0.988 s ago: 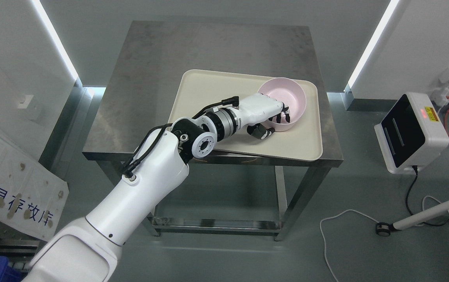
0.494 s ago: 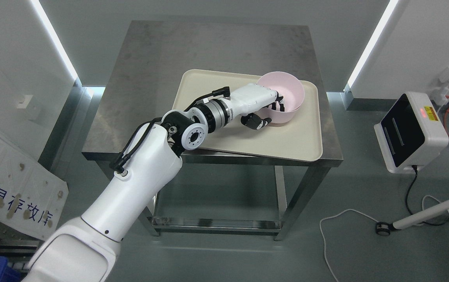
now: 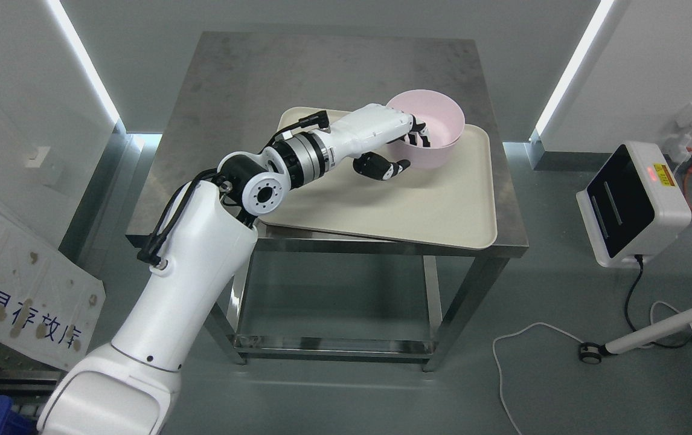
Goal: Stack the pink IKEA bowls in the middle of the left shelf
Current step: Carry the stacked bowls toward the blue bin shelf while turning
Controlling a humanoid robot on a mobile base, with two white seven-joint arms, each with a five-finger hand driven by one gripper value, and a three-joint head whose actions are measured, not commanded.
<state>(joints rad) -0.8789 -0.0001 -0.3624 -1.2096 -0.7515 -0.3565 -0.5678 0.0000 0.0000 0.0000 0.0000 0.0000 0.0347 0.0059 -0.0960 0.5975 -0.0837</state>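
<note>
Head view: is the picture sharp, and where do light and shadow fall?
Head view: sharp throughout; two bright light strips glare at the walls; the left hand and pink bowl cast a soft shadow on the tray; the steel table shows dull reflections.

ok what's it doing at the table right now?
The left hand grips the pink bowl by its near rim, fingers inside and thumb outside. The bowl looks lifted and tilted over the far right corner of the beige tray on the steel table. No shelf or second bowl shows.
</note>
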